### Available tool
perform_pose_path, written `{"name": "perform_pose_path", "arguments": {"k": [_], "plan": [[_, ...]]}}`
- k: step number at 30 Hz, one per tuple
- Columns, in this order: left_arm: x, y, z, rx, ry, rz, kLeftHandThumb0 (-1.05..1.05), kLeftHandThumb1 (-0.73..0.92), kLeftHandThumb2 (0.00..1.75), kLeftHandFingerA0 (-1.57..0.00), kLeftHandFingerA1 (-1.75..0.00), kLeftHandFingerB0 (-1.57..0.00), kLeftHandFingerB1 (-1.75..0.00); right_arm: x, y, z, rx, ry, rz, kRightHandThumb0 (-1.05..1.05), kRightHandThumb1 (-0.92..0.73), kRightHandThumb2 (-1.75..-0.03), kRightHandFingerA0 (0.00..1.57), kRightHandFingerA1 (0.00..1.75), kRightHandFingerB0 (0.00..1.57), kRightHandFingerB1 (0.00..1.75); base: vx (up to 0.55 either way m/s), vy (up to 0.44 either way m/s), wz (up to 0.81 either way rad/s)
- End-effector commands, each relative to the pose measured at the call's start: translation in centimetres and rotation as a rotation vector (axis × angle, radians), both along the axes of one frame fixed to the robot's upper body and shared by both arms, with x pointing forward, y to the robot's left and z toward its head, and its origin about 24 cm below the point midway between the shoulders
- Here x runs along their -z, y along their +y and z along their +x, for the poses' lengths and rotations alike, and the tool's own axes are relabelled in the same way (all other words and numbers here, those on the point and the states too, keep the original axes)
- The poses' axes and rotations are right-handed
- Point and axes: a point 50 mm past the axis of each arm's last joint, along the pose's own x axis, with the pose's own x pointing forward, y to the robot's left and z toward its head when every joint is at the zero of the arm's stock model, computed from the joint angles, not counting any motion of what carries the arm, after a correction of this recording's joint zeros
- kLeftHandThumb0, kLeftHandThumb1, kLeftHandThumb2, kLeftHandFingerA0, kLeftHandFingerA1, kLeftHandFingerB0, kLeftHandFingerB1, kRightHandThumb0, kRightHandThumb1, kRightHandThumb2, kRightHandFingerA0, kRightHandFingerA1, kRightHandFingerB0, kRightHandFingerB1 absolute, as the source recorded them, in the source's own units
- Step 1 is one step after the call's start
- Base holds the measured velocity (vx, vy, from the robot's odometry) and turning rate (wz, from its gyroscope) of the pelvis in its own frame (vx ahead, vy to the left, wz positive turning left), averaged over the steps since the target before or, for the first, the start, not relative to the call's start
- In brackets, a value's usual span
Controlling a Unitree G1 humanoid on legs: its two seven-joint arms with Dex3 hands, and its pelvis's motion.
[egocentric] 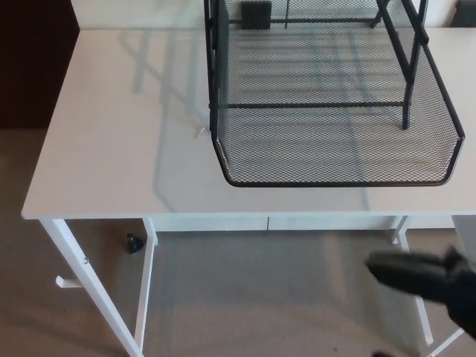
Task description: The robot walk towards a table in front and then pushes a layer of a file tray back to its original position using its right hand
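Black mesh file tray (335, 141) on white table (111, 149), right hand (428, 279) below table edge

Getting even, soft daylight w/ no harsh glare. The glossy white rectangular table top (111, 149) carries faint bluish shadows/reflections of the black wire-mesh file tray (335, 141). Mesh and table edges are sharp. My black right hand (428, 279), bottom right, is motion-blurred, outline smeared. Top-left corner is v. dark.

One bench (111, 149), one black mesh file tray (335, 141), one blurred robot hand (428, 279), and perhaps one small dark floor object (134, 242).
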Motion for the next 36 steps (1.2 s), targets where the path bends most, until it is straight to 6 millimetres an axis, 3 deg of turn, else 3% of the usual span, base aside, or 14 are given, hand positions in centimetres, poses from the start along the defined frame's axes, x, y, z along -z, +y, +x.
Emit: {"name": "perform_pose_path", "arguments": {"k": [1,2,3,4,5,6,10,14,15,16,17,19,28,36], "plan": [[-0.1,0.4,-0.1,0.002,0.028,0.008,-0.18,0.60,0.60,-0.25,-0.38,-0.21,-0.34,0.4,0.3,3.7,0.102,-0.008,-0.261,0.19,-0.34,-0.54,0.24,0.31,0.25,0.34,0.00,0.000,0.00],[-0.1,0.3,-0.1,0.003,0.029,0.006,-0.18,0.60,0.60,-0.25,-0.38,-0.21,-0.34,0.4,0.4,4.3,0.112,-0.007,-0.294,0.13,-0.22,-0.78,0.07,0.52,0.07,0.51,0.00,0.000,0.00],[-0.2,0.3,-0.1,0.006,0.030,0.006,-0.18,0.60,0.60,-0.25,-0.37,-0.20,-0.33,0.4,0.5,5.2,0.129,-0.008,-0.347,0.12,-0.08,-0.69,0.00,0.50,0.00,0.48,0.00,0.000,0.00],[-0.2,0.3,-0.1,0.008,0.030,0.006,-0.18,0.60,0.60,-0.25,-0.37,-0.20,-0.33,0.4,0.5,5.8,0.144,-0.010,-0.389,0.12,-0.08,-0.69,0.00,0.50,0.00,0.48,0.00,0.000,0.00],[-0.2,0.3,-0.1,0.008,0.030,0.005,-0.18,0.60,0.60,-0.25,-0.38,-0.21,-0.33,0.5,0.6,6.5,0.160,0.003,-0.429,0.10,-0.23,-0.57,0.07,0.18,0.05,0.30,0.00,0.000,0.00],[-0.2,0.3,-0.1,0.010,0.031,0.005,-0.18,0.60,0.60,-0.25,-0.38,-0.21,-0.33,0.7,0.6,7.4,0.174,0.016,-0.462,0.08,-0.18,-0.59,0.00,0.16,0.04,0.31,0.00,0.000,0.00],[-0.3,0.1,0.0,0.024,0.033,0.012,-0.18,0.61,0.61,-0.25,-0.37,-0.20,-0.33,1.2,0.7,10.0,0.254,0.040,-0.605,-0.04,-0.15,-0.56,0.00,0.00,0.02,0.20,0.00,0.000,0.00],[-0.3,0.2,0.1,0.027,0.029,0.009,-0.18,0.61,0.60,-0.25,-0.37,-0.20,-0.33,1.5,0.8,11.5,0.301,0.057,-0.667,-0.14,-0.17,-0.57,0.00,0.00,0.01,0.18,0.00,0.000,0.00],[-0.3,0.2,0.2,0.023,0.026,0.006,-0.17,0.61,0.60,-0.25,-0.38,-0.21,-0.34,1.7,0.8,12.0,0.315,0.058,-0.681,-0.29,-0.19,-0.58,0.00,0.00,0.00,0.17,0.00,0.000,0.00],[-0.3,0.2,0.2,0.019,0.024,0.002,-0.17,0.61,0.60,-0.25,-0.38,-0.21,-0.34,1.9,0.8,12.4,0.328,0.057,-0.695,-0.29,-0.19,-0.58,0.00,0.00,0.00,0.17,0.00,0.000,0.00],[-0.3,0.2,0.2,0.022,0.024,0.003,-0.17,0.61,0.60,-0.25,-0.38,-0.21,-0.34,2.0,0.9,12.7,0.338,0.056,-0.710,-0.37,-0.36,-0.70,0.00,0.03,0.00,0.12,0.00,0.000,0.00],[-0.4,0.1,0.2,0.023,0.026,0.001,-0.16,0.62,0.60,-0.23,-0.37,-0.20,-0.33,2.1,1.1,13.2,0.364,0.043,-0.745,-0.55,-0.38,-0.73,0.00,0.00,0.00,0.09,0.00,0.000,0.00],[0.0,0.0,-1.3,0.030,0.060,0.002,-0.18,0.61,0.60,-0.24,-0.37,-0.21,-0.33,3.5,2.2,14.4,0.392,0.084,-0.835,-0.69,-0.42,-0.77,0.00,0.00,0.00,0.09,0.00,0.000,0.00],[-0.3,-0.1,-1.2,0.059,0.049,0.042,-0.17,0.59,0.59,-0.28,-0.37,-0.24,-0.33,4.2,2.9,16.5,0.413,0.115,-0.882,-0.71,-0.43,-0.79,0.00,0.00,0.00,0.11,0.00,0.000,0.00]]}}
